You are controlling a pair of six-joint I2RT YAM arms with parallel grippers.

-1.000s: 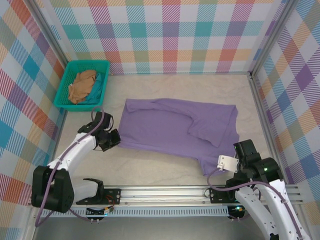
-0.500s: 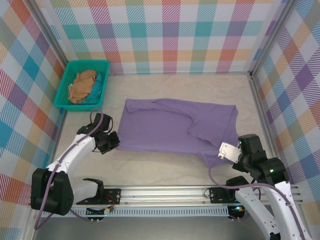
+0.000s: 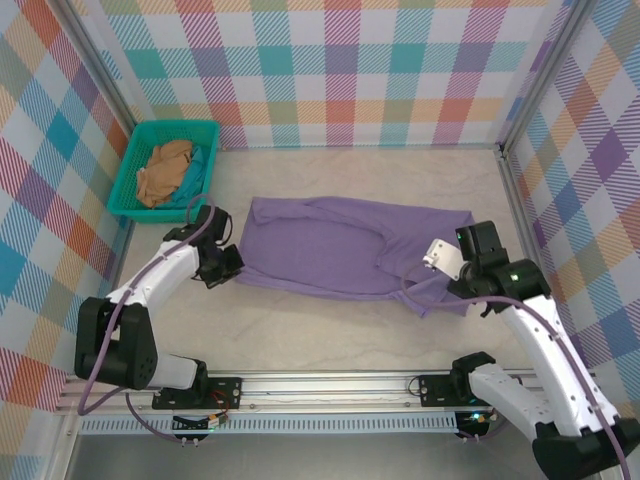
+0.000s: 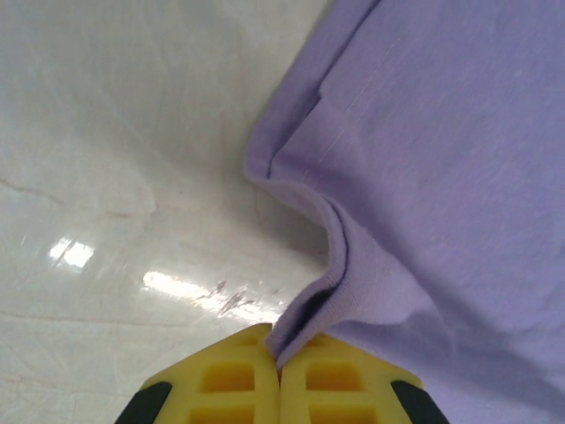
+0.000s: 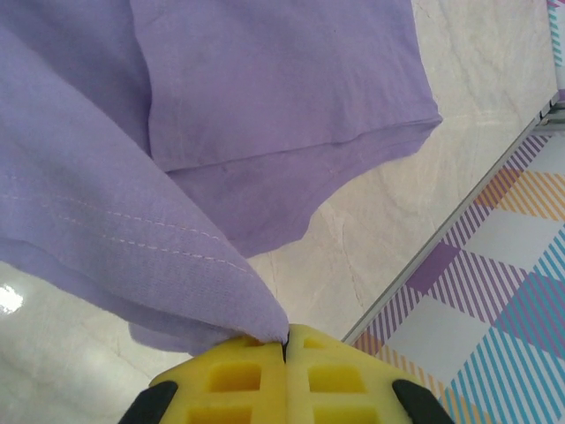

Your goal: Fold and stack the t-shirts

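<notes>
Bright, even overhead light, sharp frames
White glare patches gleam on the bench (image 4: 106, 132) in the left wrist view; the lavender t-shirt (image 4: 441, 132) casts only a soft shadow beneath its lifted edge.

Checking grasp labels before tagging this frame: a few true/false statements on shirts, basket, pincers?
1. The left pincer and the right pincer are both shut on the purple shirt. True.
2. The tan shirt lies flat on the table. False: it sits bunched inside the basket.
3. Most of the purple shirt lies spread on the table. True.
4. The basket stands at the table's far right corner. False: it stands at the far left corner.
</notes>
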